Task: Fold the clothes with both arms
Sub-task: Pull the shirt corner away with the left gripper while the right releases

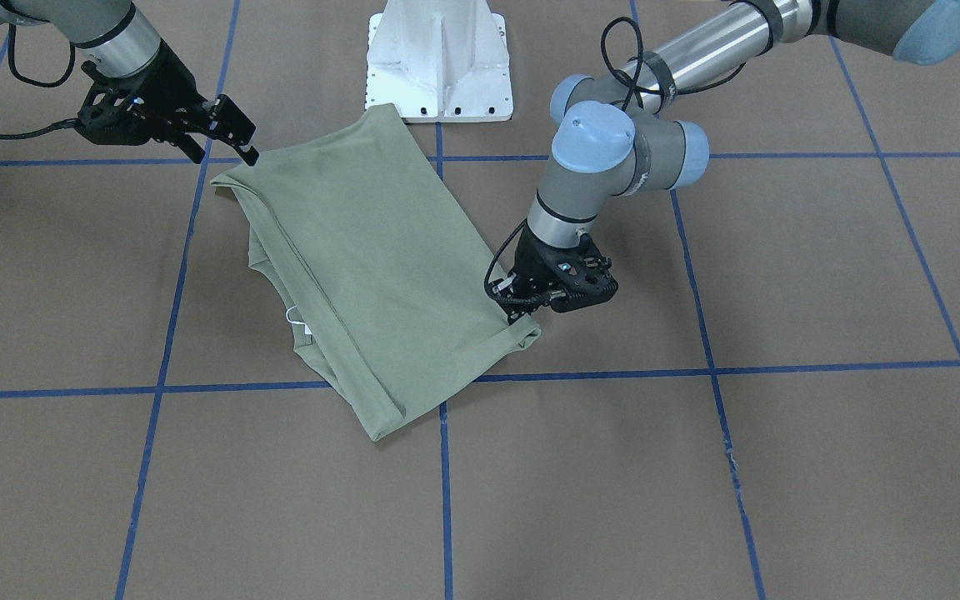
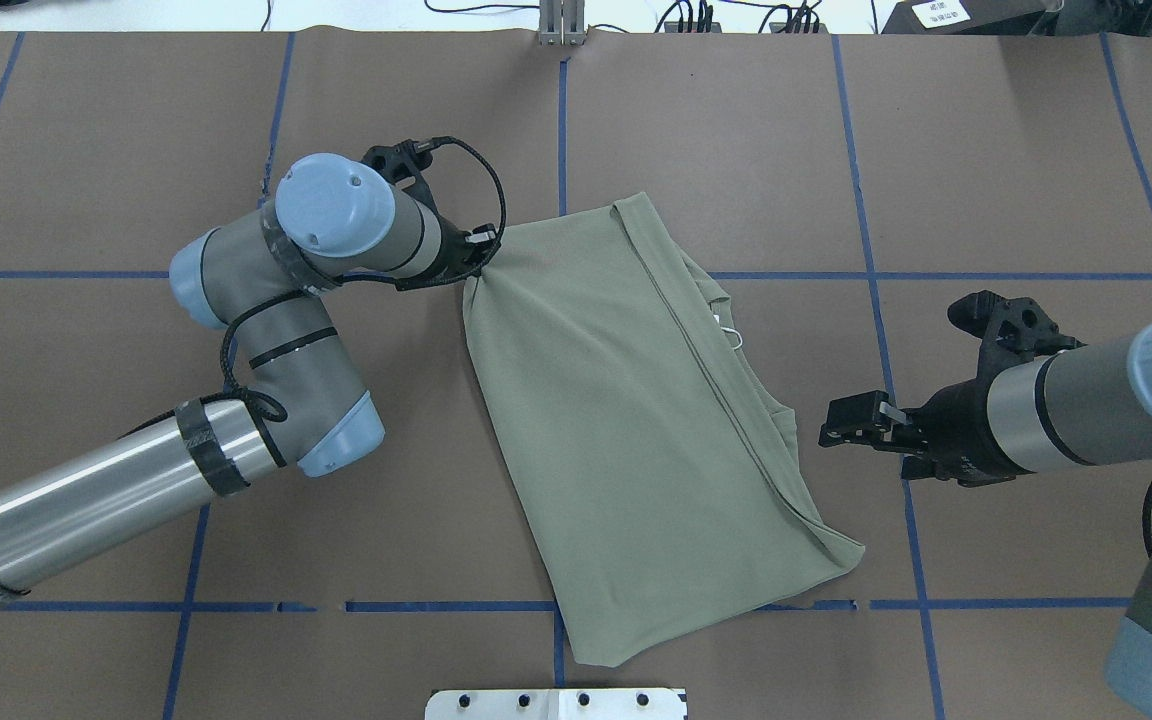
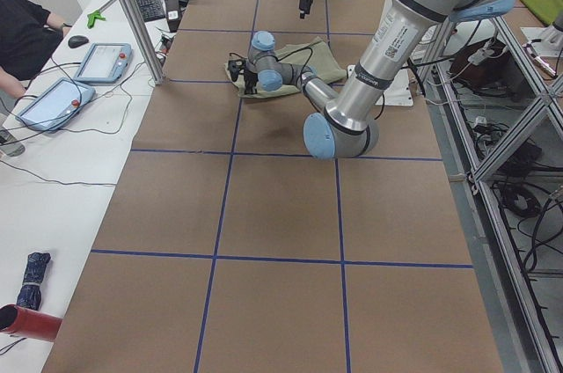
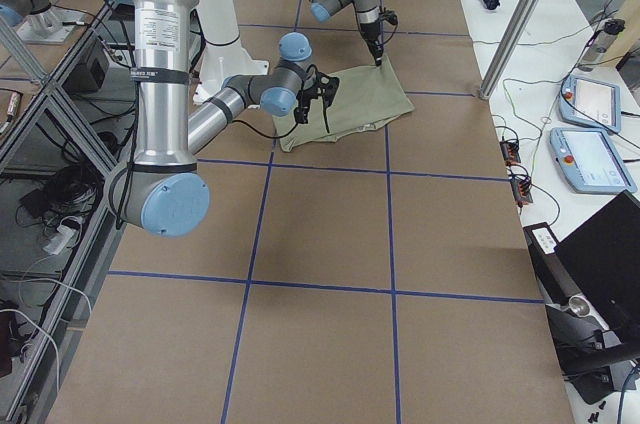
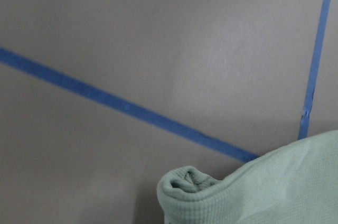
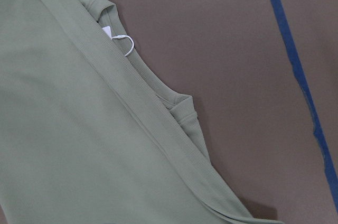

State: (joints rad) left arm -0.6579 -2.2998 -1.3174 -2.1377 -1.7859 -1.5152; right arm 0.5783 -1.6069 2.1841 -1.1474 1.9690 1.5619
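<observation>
The clothes (image 1: 380, 267) are one sage-green shirt, folded into a long slanted panel on the brown table. Its collar and white hang-tag loop (image 6: 124, 44) stick out from under the top layer's hem. My left gripper (image 1: 523, 315) is down at the shirt's corner (image 2: 481, 275), where the fabric bunches and pulls toward it, so it looks shut on that corner. The left wrist view shows the rolled corner (image 5: 185, 182) but no fingers. My right gripper (image 2: 851, 432) hangs open above bare table, just off the shirt's collar-side edge (image 2: 786, 430), holding nothing.
The white pedestal base (image 1: 438, 67) stands right behind the shirt. Blue tape lines (image 2: 561, 130) grid the brown table. A white bench with tablets (image 3: 101, 61) and a person's sleeve (image 3: 26, 34) lies along the far side from the robot.
</observation>
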